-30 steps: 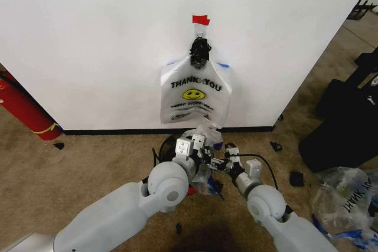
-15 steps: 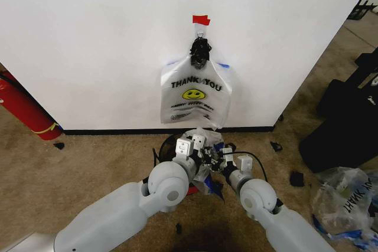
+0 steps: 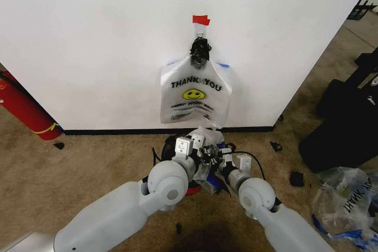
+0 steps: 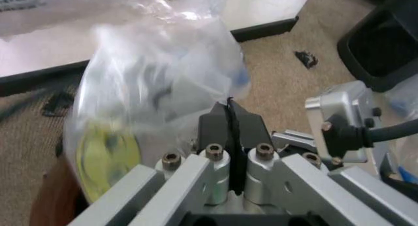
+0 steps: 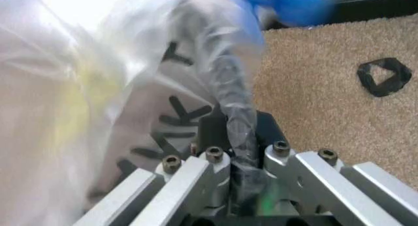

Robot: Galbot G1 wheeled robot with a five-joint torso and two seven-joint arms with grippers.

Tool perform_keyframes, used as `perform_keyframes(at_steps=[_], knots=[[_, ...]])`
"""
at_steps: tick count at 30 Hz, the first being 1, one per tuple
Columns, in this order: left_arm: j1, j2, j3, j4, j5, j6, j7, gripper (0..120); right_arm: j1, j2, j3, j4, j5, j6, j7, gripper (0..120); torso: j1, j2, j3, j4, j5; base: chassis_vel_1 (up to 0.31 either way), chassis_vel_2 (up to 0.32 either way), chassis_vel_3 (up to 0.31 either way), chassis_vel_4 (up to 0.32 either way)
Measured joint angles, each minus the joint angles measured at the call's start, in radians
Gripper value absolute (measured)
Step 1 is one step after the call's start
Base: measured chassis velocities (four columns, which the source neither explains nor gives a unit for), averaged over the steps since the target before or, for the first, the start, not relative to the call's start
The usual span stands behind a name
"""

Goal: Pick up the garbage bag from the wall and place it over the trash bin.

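Observation:
A white "THANK YOU" garbage bag (image 3: 195, 95) with a yellow smiley hangs from a hook under red tape (image 3: 200, 20) on the wall (image 3: 88, 39). Below it, both grippers hold a second thin bag (image 3: 207, 137) of the same print over the trash bin (image 3: 160, 147), which my arms mostly hide. My left gripper (image 3: 196, 145) (image 4: 229, 108) is shut on the film of this bag (image 4: 156, 74). My right gripper (image 3: 215, 156) (image 5: 236, 123) is shut on a twisted strip of this bag (image 5: 130, 89), close beside the left one.
A long red cylinder (image 3: 23, 110) with a yellow band leans at the left by the black baseboard (image 3: 106, 131). A black bin and a clear "THANK YOU" bag (image 3: 348, 202) lie on the carpet at the right. Small black scraps (image 3: 296, 178) dot the floor.
My right gripper has closed beside the left gripper over the bin. The bag on the wall hangs as before.

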Motion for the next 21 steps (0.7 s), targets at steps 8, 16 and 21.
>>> perform_keyframes(at_steps=[8,16,21], knots=[[0.007,0.020,-0.025,-0.019,-0.001,-0.002,0.002,0,-0.015,0.026,0.013,0.002,0.000,0.027,0.024,0,0.000,0.000,0.000,-0.0001,0.0000,0.000,0.000,0.000,0.000],[0.097,0.095,-0.164,-0.082,-0.006,-0.004,0.007,0,-0.089,0.052,0.112,0.053,0.001,0.106,0.003,0,0.000,0.000,0.000,-0.0001,-0.0002,0.000,0.000,0.000,0.000],[0.146,0.126,-0.241,-0.099,-0.017,-0.004,0.015,0,-0.122,0.050,0.150,0.078,0.013,0.119,-0.016,0,0.000,0.000,0.000,0.0000,-0.0002,0.000,0.000,0.000,0.000]])
